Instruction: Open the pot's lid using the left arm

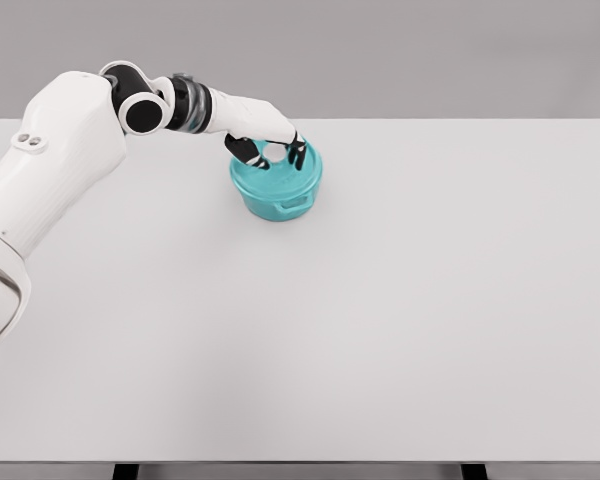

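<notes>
White arm segments come in from the left edge, reaching across the table [400, 330] to the teal pot [277, 190] standing at the far side, left of middle. To my eye this is the grasping step: the left hand [270, 148] sits right on top of the lid [270, 172], dark fingers [244, 150] curled down around what must be its knob, which shows pale and round between them, and I'd call them clamped on it. Next comes a clean, straight lift so the pot itself isn't dragged along.
</notes>
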Action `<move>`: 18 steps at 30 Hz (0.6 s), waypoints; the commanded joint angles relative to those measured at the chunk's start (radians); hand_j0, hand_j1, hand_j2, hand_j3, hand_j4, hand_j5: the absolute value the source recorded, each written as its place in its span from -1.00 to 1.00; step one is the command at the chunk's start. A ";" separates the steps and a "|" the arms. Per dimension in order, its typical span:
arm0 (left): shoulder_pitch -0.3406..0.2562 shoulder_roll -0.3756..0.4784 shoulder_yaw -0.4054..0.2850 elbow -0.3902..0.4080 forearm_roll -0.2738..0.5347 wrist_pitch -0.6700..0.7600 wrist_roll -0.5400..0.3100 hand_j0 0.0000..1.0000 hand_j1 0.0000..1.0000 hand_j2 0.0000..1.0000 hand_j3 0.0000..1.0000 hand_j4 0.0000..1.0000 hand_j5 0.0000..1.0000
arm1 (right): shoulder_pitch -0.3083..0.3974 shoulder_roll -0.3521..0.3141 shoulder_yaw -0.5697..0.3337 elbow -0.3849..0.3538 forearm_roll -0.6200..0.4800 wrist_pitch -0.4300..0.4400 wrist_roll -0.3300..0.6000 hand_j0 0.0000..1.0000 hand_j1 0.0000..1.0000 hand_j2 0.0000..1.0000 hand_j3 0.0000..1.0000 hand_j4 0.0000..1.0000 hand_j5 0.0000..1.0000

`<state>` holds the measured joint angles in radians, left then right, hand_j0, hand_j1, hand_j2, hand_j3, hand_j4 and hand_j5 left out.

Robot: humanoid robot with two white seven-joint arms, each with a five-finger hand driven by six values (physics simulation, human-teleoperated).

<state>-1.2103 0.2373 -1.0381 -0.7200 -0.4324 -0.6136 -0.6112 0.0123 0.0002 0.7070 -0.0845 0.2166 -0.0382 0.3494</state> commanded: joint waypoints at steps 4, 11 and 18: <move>0.000 0.003 0.007 -0.001 0.006 0.003 0.000 -0.04 -0.04 -0.04 -0.04 -0.04 -0.04 | 0.000 0.000 0.000 0.000 0.000 0.000 0.000 1.00 1.00 1.00 1.00 1.00 1.00; -0.002 0.016 0.007 -0.003 0.009 0.003 0.000 -0.11 -0.11 -0.11 -0.11 -0.11 -0.11 | 0.000 0.000 0.000 0.000 0.000 0.000 0.000 1.00 1.00 1.00 1.00 1.00 1.00; -0.011 0.091 0.013 -0.018 0.014 0.003 0.000 -0.11 -0.11 -0.11 -0.11 -0.11 -0.11 | 0.000 0.000 0.000 0.000 0.000 0.000 0.000 1.00 1.00 1.00 1.00 1.00 1.00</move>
<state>-1.2226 0.3012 -1.0305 -0.7327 -0.4237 -0.6134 -0.6125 0.0123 0.0002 0.7069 -0.0845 0.2166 -0.0382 0.3494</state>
